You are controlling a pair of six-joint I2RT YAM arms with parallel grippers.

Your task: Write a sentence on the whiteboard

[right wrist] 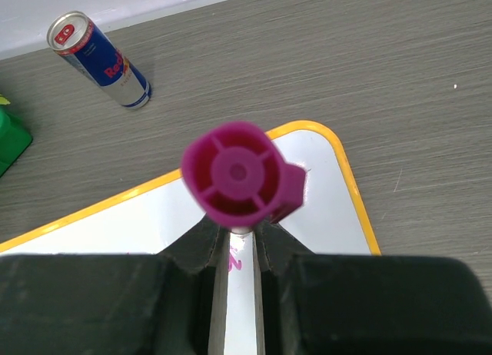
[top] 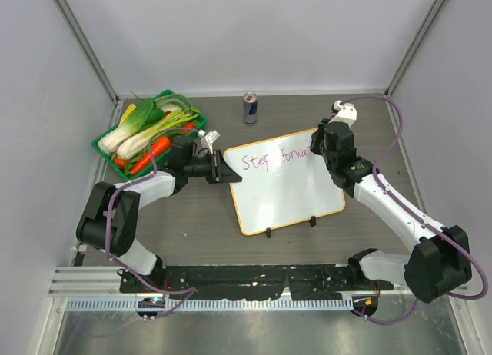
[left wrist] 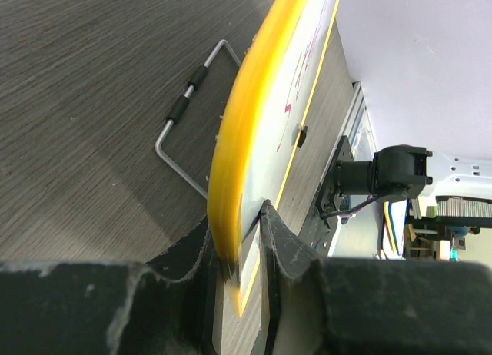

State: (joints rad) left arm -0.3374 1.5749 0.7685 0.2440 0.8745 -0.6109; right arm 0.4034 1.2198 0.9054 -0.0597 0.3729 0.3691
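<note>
Top external view: my left tool (top: 225, 173) is clamped on the whiteboard (top: 292, 194) edge, steadying it at mid-counter (top: 192, 224), while my right tool (right wrist: 240, 236) grips a pink marker (right wrist: 238, 174) upright over the unfinished sentence (top: 270, 159).

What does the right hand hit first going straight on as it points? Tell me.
The whiteboard. The right hand points mostly level, only slightly down, at its white face, shut on a magenta marker, so the marker probably presses the board before the fingers. Whether the tip touches is hidden.
</note>
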